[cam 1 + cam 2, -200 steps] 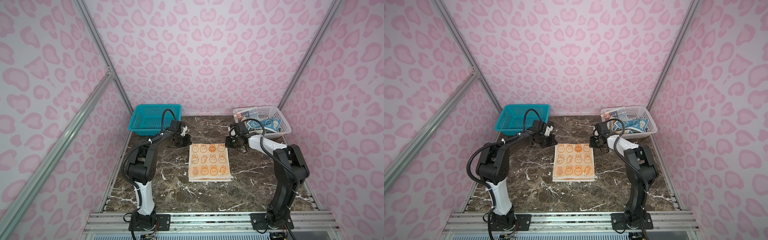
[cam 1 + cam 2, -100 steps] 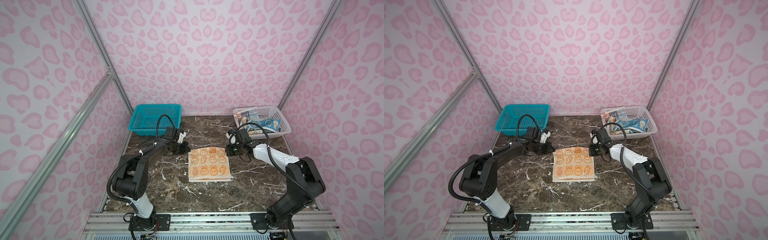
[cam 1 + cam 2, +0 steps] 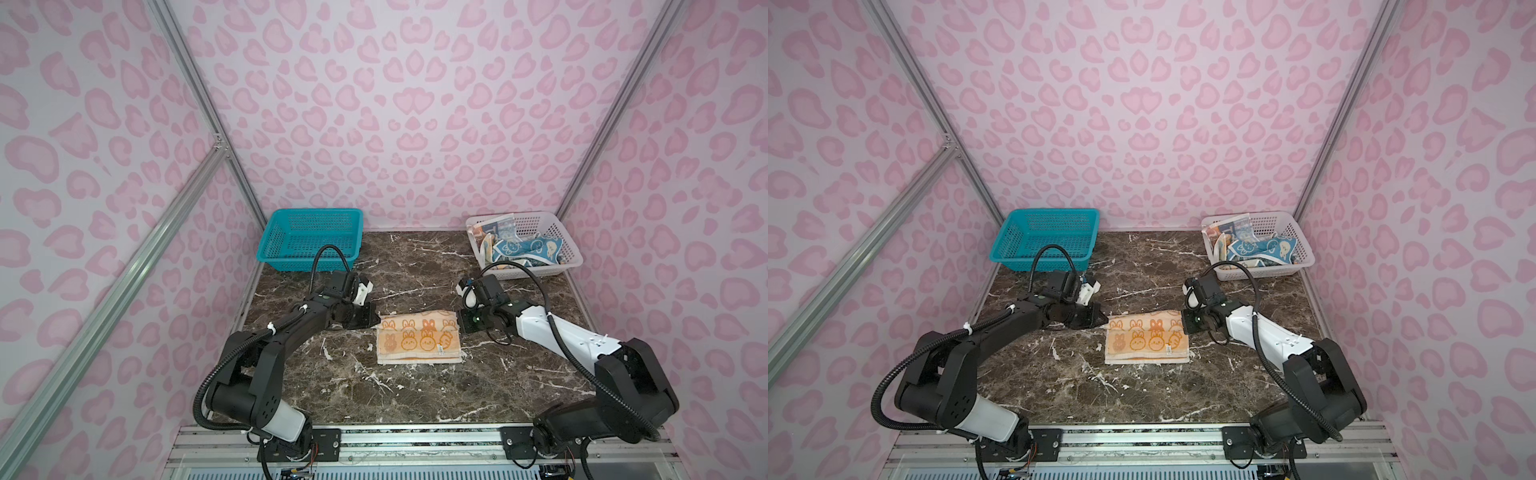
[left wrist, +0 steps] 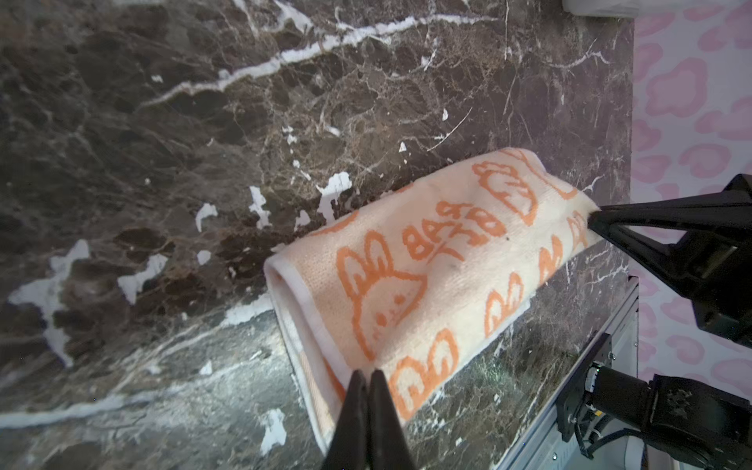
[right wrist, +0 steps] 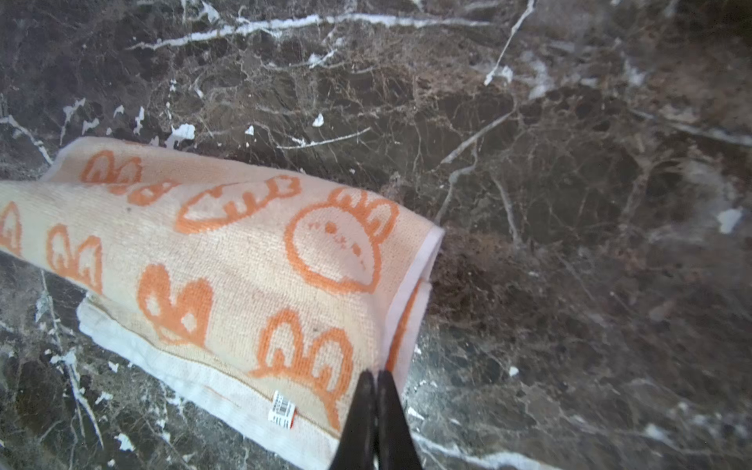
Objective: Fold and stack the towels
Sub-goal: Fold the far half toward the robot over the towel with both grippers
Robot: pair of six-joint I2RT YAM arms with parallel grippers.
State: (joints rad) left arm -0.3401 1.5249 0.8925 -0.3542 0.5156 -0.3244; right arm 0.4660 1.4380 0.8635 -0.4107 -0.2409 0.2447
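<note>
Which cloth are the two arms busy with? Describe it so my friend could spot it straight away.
Find the dark marble table; at its middle, the left pincer and right pincer each pinch an end of one folded towel. It is cream-orange with orange bunnies and carrots, the only cloth outside the white basket, which holds blue-patterned ones.

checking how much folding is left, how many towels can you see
3: an orange-cream bunny terry towel on the dark marble table; a blue bunny towel and a cream lettered towel, both crumpled in the white mesh basket. More may hide beneath them.
</note>
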